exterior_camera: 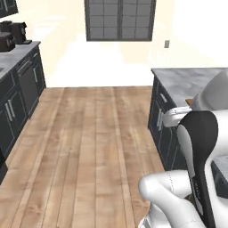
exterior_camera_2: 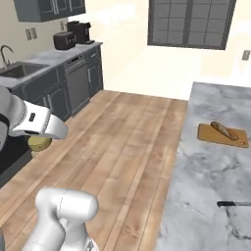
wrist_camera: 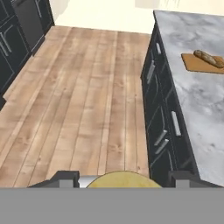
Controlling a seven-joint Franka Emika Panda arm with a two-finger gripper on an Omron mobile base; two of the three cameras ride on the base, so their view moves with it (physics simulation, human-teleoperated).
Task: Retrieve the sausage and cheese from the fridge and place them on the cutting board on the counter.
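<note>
Pale wood planks cover the floor (exterior_camera: pixel 89 147), running toward a dark-framed, many-paned window (exterior_camera: pixel 120 20) in a cream wall (exterior_camera_2: pixel 127 63). Along one side, dark grey cabinets (exterior_camera_2: pixel 73 86) carry a sink (exterior_camera_2: pixel 19 71), a toaster (exterior_camera_2: pixel 63 40) and a coffee machine (exterior_camera_2: pixel 81 32).

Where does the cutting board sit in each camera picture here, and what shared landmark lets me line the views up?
Left base view: only a corner of it at the right, beside the arm; the arm covers the rest.
Right base view: cutting board at mid right on the marble, the sausage lying on it.
Hand view: upper right, near the edge.
Shared landmark: the island counter's grey marble top.
</note>
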